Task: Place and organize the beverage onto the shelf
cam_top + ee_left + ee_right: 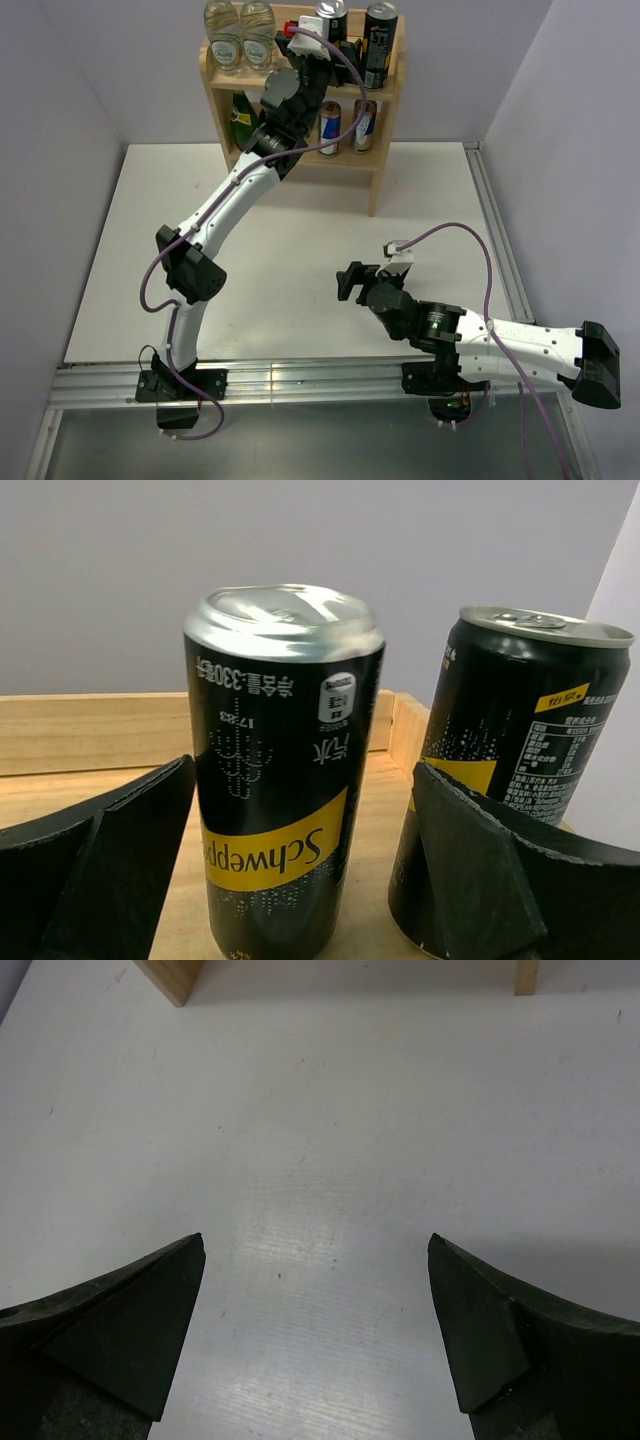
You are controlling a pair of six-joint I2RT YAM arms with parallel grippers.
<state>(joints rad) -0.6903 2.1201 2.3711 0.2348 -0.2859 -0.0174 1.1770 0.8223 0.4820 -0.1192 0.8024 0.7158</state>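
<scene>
The light-wood shelf point(377, 185) stands at the table's far edge. My left gripper point(336, 42) is at its top board, open, with a black-and-yellow Schweppes can point(331, 17) upright between the fingers. In the left wrist view the can point(283, 780) stands on the board point(80, 735); the left finger point(120, 860) is at its side and the right finger point(470, 860) stands off with a gap. A second black can point(530, 710) stands just to the right point(380, 42). My right gripper point(348, 283) hovers open and empty over the white table point(316, 1238).
Two clear water bottles point(240, 35) stand on the top board's left. The lower tier holds a green bottle point(243, 115) and two red-and-blue cans point(346, 126). The shelf's feet point(170, 978) show at the top of the right wrist view. A metal rail point(300, 378) runs along the near edge.
</scene>
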